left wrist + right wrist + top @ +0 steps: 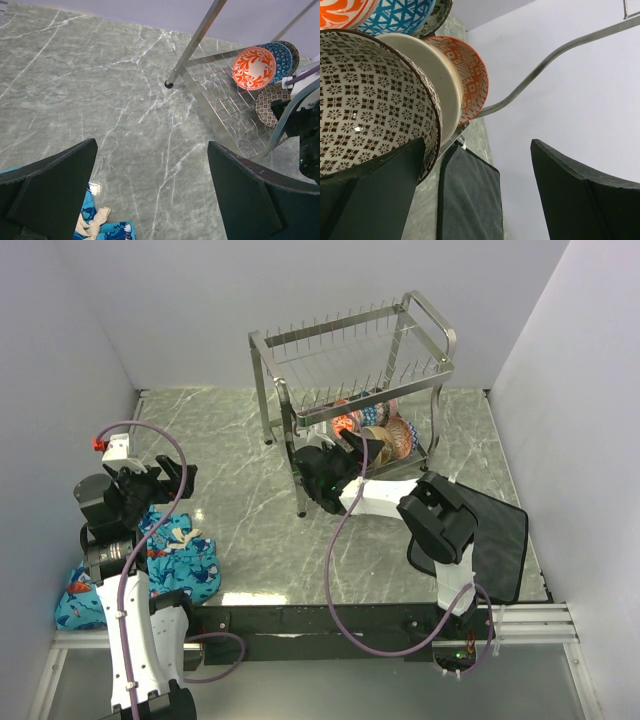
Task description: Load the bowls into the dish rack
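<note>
The steel dish rack (350,350) stands at the back middle of the table. Several bowls (385,430) stand on edge in its lower tier. In the right wrist view I see the brown-grey bowl (365,100) nearest, then the cream-white bowl (442,80), the pinkish-red bowl (472,75), and behind them the blue bowl (395,15) and the red-orange bowl (340,12). My right gripper (475,190) is open at the rack's lower tier, its left finger (375,190) just in front of the brown-grey bowl's rim. My left gripper (150,195) is open and empty above the table, left of the rack (220,110).
A dark grey mat (495,540) lies at the right, beside the rack. A blue patterned cloth (180,565) lies at the near left under the left arm. The small white and red piece by the left wall is part of my left arm. Walls close in on three sides.
</note>
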`<act>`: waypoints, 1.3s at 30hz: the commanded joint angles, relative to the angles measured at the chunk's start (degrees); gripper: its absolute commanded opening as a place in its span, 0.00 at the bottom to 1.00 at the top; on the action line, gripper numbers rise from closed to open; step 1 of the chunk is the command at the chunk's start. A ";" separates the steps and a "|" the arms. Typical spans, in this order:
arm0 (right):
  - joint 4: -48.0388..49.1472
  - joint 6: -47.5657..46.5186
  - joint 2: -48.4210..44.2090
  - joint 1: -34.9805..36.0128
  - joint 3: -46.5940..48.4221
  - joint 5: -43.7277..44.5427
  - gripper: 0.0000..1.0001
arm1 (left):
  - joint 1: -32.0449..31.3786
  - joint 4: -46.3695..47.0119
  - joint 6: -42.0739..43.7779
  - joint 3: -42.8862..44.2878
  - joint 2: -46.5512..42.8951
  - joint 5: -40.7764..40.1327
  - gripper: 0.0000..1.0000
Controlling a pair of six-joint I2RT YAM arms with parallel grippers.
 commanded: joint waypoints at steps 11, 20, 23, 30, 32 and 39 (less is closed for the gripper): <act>-44.44 39.47 -1.78 0.53 15.57 -2.85 0.97 | 0.25 0.96 -0.04 1.03 -0.73 0.72 0.99; -48.49 45.11 -2.03 0.88 18.65 -8.56 0.96 | 0.16 1.93 -0.48 0.68 0.15 0.81 0.99; -46.12 44.76 -3.52 0.88 16.73 -10.49 0.96 | 0.25 2.10 -0.48 0.85 0.59 0.81 0.99; -42.07 45.02 -6.51 0.79 12.77 -14.71 0.95 | 0.16 2.10 -0.39 0.86 1.38 0.90 1.00; -41.37 45.37 -7.39 0.79 12.15 -15.68 0.95 | 0.16 2.10 -0.39 0.85 1.56 0.90 0.99; -45.32 50.63 -12.74 0.35 10.13 -21.20 0.93 | 0.16 1.84 -0.39 1.20 2.00 1.07 0.99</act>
